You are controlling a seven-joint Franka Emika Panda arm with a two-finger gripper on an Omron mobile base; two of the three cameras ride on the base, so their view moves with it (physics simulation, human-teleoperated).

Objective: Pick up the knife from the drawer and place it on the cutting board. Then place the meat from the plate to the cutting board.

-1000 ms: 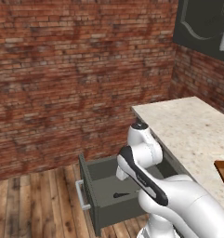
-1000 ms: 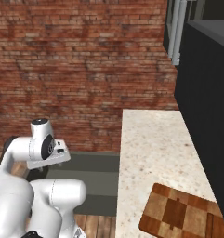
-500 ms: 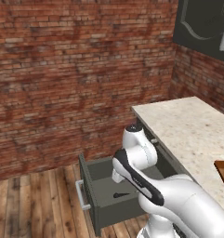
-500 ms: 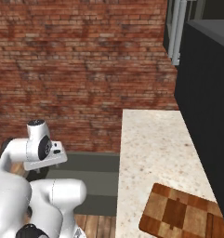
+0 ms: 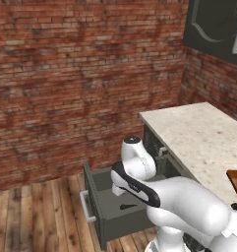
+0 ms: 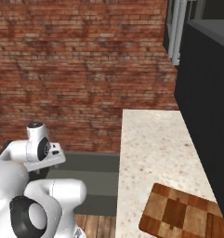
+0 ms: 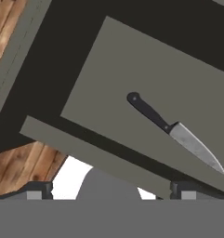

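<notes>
The knife lies flat on the floor of the open drawer, black handle toward the upper left, silver blade pointing to the lower right. My gripper hangs open above the drawer with nothing between its fingertips, and the knife sits up and to the right of them. From the left base view, the drawer is pulled out under the arm, with a dark bit of the knife showing inside. The checkered cutting board lies on the counter's near end. The plate and the meat are out of view.
A speckled beige counter runs over the drawer, and a dark tall unit stands along its right side. A brick wall closes the back. The drawer's silver bar handle juts over the wood floor.
The arm has swung leftward and lower over the open drawer. The gripper has stayed open, and the knife has not moved.
</notes>
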